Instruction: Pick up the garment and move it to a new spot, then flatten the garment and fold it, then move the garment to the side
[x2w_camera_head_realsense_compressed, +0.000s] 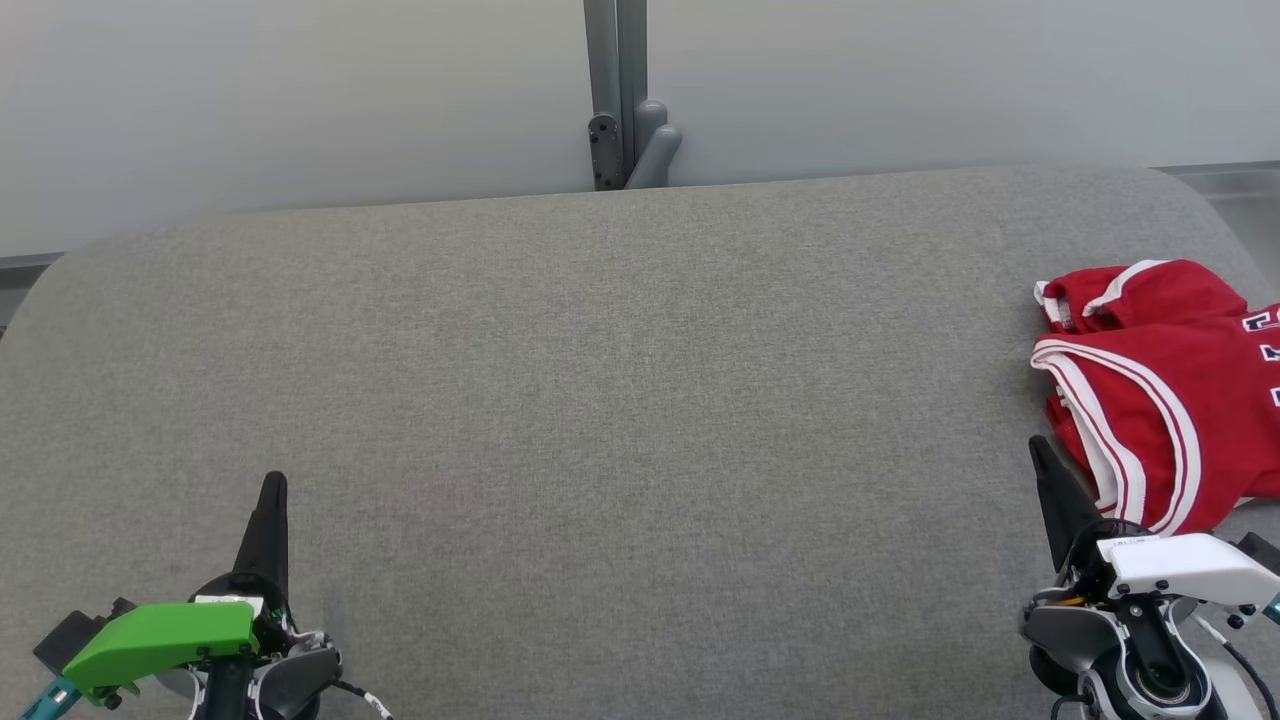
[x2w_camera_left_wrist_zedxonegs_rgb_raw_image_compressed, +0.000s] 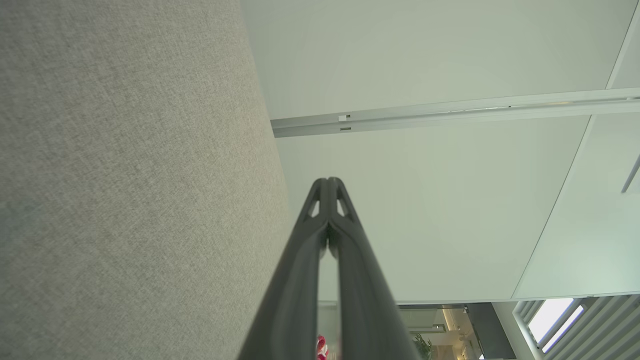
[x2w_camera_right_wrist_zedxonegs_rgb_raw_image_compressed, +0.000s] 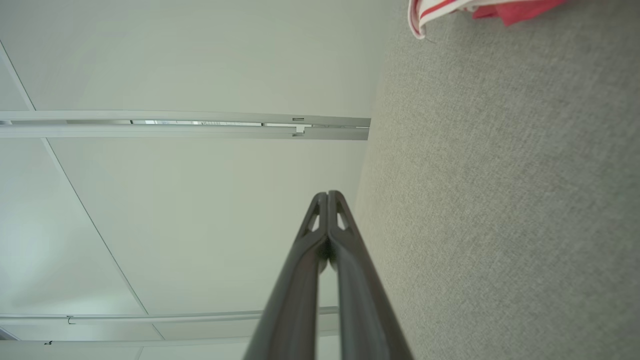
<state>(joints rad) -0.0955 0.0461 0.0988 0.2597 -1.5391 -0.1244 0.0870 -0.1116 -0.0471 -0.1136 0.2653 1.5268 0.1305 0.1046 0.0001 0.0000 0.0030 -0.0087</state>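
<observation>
Left gripper (x2w_camera_head_realsense_compressed: 271, 488): at the lower left of the head view, above the near part of the worktop. Its dark jaws are pressed together to a single point and hold nothing. The left wrist view (x2w_camera_left_wrist_zedxonegs_rgb_raw_image_compressed: 327, 182) shows the two tips meeting.
Green cover (x2w_camera_head_realsense_compressed: 160, 638): a bright green shell on the left wrist, behind the jaws.
Worktop (x2w_camera_head_realsense_compressed: 620, 400): a wide surface in grey woven fabric with rounded far corners.
Post (x2w_camera_head_realsense_compressed: 617, 90): a grey upright against the pale wall, behind the middle of the far edge.
Right gripper (x2w_camera_head_realsense_compressed: 1038, 447): at the lower right of the head view, with its jaws together and gripping nothing. The right wrist view (x2w_camera_right_wrist_zedxonegs_rgb_raw_image_compressed: 327, 194) shows the tips closed.
White cover (x2w_camera_head_realsense_compressed: 1190, 565): a white shell on the right wrist.
Garment (x2w_camera_head_realsense_compressed: 1165, 390): a red jersey with white stripes, lying folded on the worktop at its far right. It runs off the picture's right edge, and its near edge is just beside the right jaws. In the right wrist view (x2w_camera_right_wrist_zedxonegs_rgb_raw_image_compressed: 520, 7) it lies apart from the tips.
</observation>
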